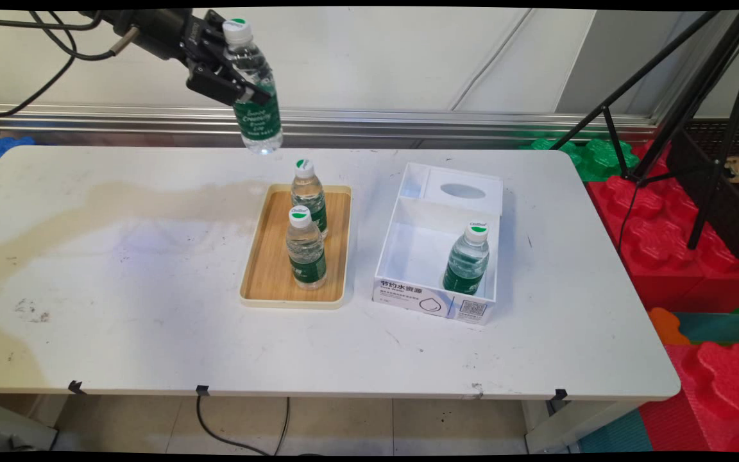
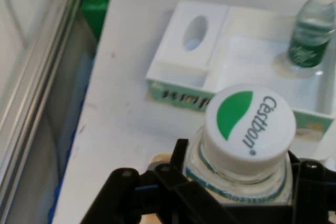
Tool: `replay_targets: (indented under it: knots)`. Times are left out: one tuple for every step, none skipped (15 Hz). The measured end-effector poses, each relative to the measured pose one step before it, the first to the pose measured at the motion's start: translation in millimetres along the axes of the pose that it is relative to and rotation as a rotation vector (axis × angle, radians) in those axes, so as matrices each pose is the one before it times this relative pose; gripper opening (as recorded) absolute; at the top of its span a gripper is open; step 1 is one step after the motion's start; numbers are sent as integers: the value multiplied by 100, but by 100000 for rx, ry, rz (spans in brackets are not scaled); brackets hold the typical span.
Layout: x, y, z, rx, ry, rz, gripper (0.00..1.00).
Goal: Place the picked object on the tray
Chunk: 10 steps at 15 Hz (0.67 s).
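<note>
The pincer [image 1: 231, 70] was clamped around a water bottle [image 1: 255, 96], holding it tilted in the air above the tabletop's [image 1: 119, 289] far edge. Below it, a wooden tray [image 1: 267, 269] near the tabletop's middle carried two upright bottles, the farther bottle [image 1: 308, 192] just behind the nearer bottle [image 1: 305, 250]. Toward the right edge, a white box [image 1: 408, 256] held another bottle [image 1: 467, 260] upright.

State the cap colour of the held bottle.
White with a green leaf mark, clearest in the hand view: clear plastic water bottle's cap.
</note>
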Motion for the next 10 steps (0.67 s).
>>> replay_targets:
  knots:
    - [-689,-630,-75,1576,-913,-748,0]
    - [-526,-457,81,956,-639,-517,0]
    - [-676,-501,241,936,-661,-656,0]
    - [-662,-487,419,666,-446,-739,0]
    - [-389,-274,296,262,-240,-442,0]
    - [-800,-541,789,221,-498,-741,0]
    - [-408,-241,444,-62,-285,-297,0]
    - [-419,-210,506,-247,-279,-228,0]
    - [-624,-297,774,-524,-434,-317,0]
    - [-422,-174,554,-457,-254,-211,0]
